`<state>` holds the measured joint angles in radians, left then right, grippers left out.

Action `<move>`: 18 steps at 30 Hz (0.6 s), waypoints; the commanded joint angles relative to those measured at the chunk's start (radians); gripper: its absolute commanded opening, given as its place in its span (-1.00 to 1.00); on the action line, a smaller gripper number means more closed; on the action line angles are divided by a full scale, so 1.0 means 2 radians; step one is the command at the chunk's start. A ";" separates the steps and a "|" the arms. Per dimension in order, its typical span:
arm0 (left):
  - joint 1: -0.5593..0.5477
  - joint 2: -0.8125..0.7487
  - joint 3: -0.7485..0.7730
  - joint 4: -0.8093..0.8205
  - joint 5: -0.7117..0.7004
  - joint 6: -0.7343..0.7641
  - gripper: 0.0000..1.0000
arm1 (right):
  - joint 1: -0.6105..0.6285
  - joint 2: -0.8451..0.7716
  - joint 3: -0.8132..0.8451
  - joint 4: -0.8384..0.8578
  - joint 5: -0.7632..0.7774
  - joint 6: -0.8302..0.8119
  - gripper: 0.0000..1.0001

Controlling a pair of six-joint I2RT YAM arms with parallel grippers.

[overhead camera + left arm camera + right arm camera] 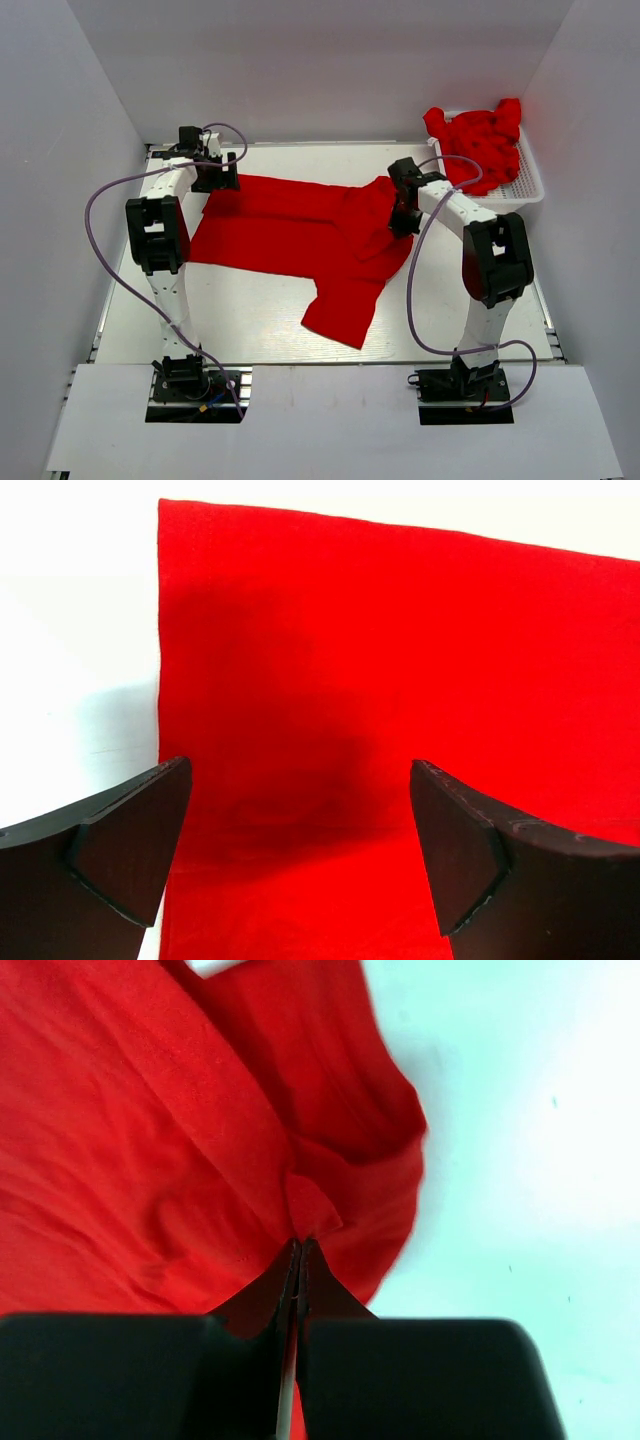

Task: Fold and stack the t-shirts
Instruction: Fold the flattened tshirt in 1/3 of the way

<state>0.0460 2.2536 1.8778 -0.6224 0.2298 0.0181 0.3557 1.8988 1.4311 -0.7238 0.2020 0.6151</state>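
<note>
A red t-shirt lies spread across the middle of the table, one part hanging toward the front. My left gripper is open above the shirt's far left corner; in the left wrist view the flat red cloth lies below and between the spread fingers, its straight edge at the left. My right gripper is shut on a pinch of the shirt's right side; in the right wrist view the fold of cloth sticks out from the closed tips. More red t-shirts are heaped in the basket.
A white slotted plastic basket stands at the back right, beside the right arm. White walls close in the table on three sides. Purple cables loop from both arms. Bare white table lies in front of the shirt.
</note>
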 commanded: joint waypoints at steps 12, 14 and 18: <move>-0.003 -0.027 -0.012 -0.002 -0.017 0.002 1.00 | 0.002 -0.028 -0.051 -0.038 0.018 0.054 -1.00; -0.003 -0.027 -0.012 -0.002 -0.021 0.002 1.00 | 0.003 -0.013 -0.041 -0.039 0.014 0.048 -1.00; -0.003 -0.032 -0.006 -0.011 -0.026 0.006 1.00 | 0.004 -0.013 -0.012 -0.038 0.014 0.031 0.55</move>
<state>0.0437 2.2536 1.8576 -0.6285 0.1902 0.0193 0.3603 1.8729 1.3361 -0.7906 0.2070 0.6930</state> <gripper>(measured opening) 0.998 0.697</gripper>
